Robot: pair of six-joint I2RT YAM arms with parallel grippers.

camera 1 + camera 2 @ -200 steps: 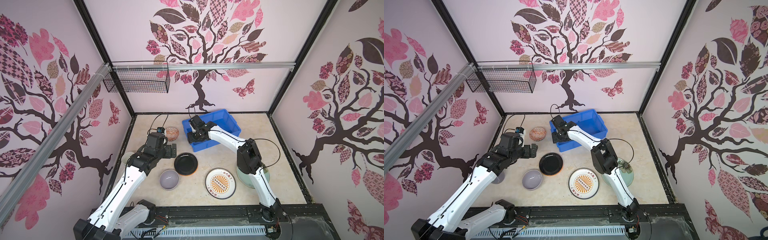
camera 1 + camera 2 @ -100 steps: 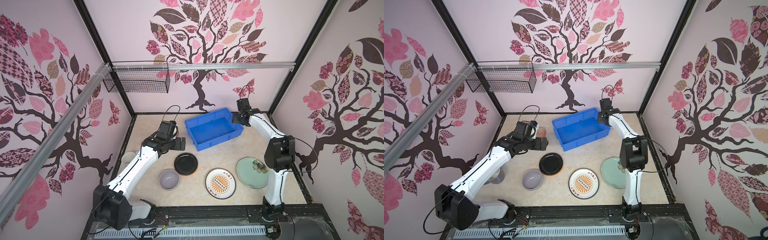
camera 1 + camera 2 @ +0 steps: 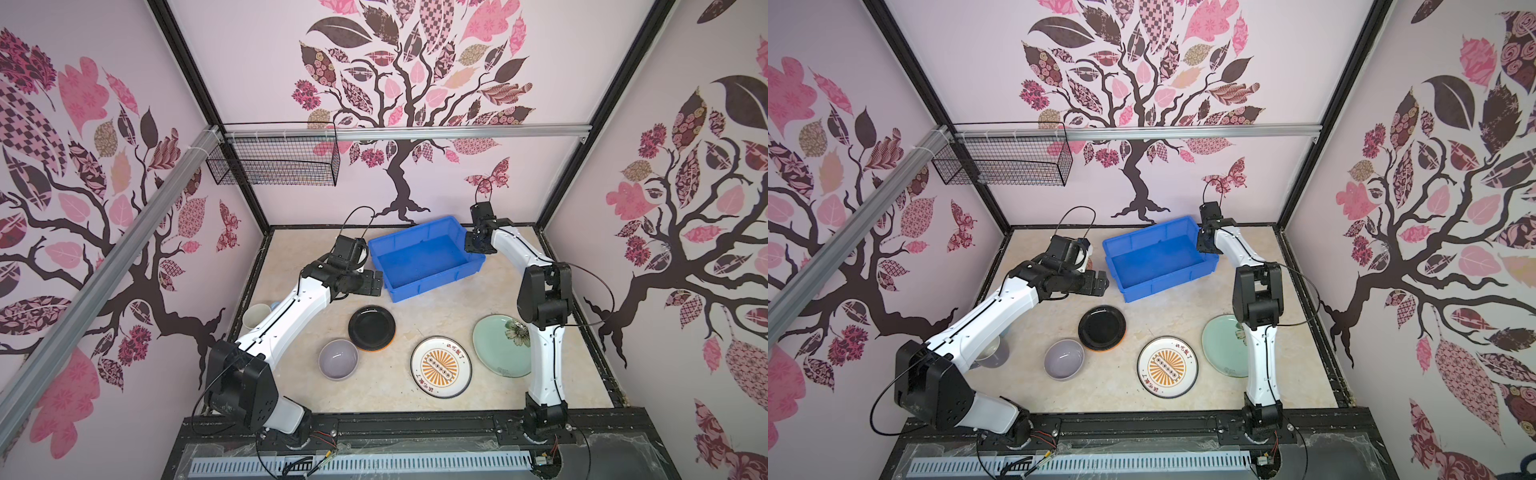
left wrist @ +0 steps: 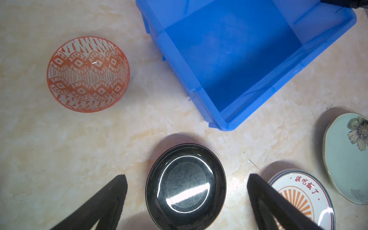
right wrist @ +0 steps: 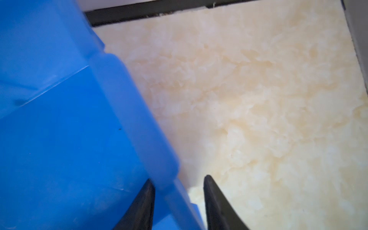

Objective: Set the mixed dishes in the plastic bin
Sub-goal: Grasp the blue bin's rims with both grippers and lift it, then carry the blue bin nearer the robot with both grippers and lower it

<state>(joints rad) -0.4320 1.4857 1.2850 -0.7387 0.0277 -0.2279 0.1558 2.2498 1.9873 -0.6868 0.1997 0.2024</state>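
Empty blue bin [image 3: 419,262] mid-frame; all dishes [image 3: 372,328] left outside. Left gripper [image 4: 187,176] wide open; right gripper [image 5: 178,179] around bin rim, grip not clear.

1. Right gripper [image 5: 178,178]: moved from the near-left corner of the blue bin [image 3: 424,262] to its right rim; fingers now straddle that rim.
2. Left gripper [image 3: 379,284]: advanced rightward, now just beside the blue bin.

Black plate [image 3: 371,328] near blue bin [image 3: 419,259] (askew)
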